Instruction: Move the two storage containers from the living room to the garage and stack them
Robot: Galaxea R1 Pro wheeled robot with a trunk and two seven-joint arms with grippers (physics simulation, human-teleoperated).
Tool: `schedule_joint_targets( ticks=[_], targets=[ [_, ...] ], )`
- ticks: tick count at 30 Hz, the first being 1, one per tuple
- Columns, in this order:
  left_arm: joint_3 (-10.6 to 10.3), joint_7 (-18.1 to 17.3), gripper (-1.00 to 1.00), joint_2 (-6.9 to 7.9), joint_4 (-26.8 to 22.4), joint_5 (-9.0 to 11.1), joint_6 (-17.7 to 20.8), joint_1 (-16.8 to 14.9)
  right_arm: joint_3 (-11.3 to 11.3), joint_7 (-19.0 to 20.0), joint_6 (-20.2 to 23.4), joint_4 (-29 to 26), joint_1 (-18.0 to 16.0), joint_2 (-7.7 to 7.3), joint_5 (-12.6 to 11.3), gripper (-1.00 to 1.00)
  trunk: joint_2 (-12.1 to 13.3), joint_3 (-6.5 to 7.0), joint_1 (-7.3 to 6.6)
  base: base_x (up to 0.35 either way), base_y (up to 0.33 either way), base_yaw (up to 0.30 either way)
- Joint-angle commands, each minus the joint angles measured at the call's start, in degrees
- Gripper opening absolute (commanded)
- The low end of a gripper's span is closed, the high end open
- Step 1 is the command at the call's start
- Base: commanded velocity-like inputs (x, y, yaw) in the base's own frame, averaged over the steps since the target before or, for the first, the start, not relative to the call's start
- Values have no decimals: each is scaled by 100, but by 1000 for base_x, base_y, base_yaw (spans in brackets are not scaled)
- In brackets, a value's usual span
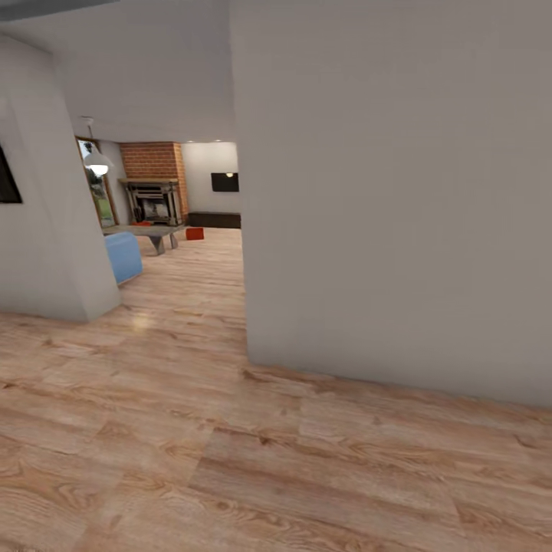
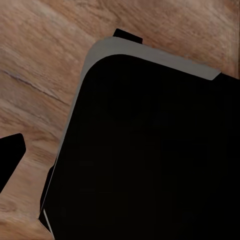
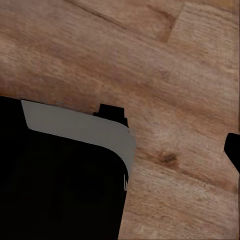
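Far down the passage in the head view lies the living room, with its red brick chimney (image 1: pixel 154 159), dark fireplace (image 1: pixel 154 202) and black TV (image 1: pixel 225 182). One orange-red storage container (image 1: pixel 195 233) sits small on the wood floor there, in front of the low dark bench (image 1: pixel 215 220). A second reddish speck (image 1: pixel 144 223) behind the low table may be the other container; it is too small to tell. A single dark fingertip (image 2: pixel 11 159) of my left gripper and one fingertip (image 3: pixel 233 150) of my right gripper hang above the planks, holding nothing I can see.
A large white wall (image 1: pixel 391 192) stands close on the right, its corner (image 1: pixel 245 307) beside the passage. Another white wall (image 1: pixel 54 230) flanks the left. A blue seat (image 1: pixel 123 256) and a grey low table (image 1: pixel 149 231) lie ahead. My black base (image 2: pixel 150 150) is below both wrists.
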Motion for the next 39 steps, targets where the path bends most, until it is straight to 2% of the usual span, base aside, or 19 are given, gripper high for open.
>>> schedule_joint_targets(
  ticks=[1,19,39],
  targets=[
    [-1,14,100,-1,-7,22,20,-1,46,11,-30,14,-5,3,-57,100,-3,-6,3,320,0,287],
    [-10,11,100,-2,-3,16,63,-1,27,-12,-30,14,-5,-40,-62,100,-3,-6,3,321,0,286],
    [22,11,100,-8,-3,29,32,-1,48,-16,-39,14,-5,-8,-70,100,-3,-6,3,322,0,286]
  ],
)
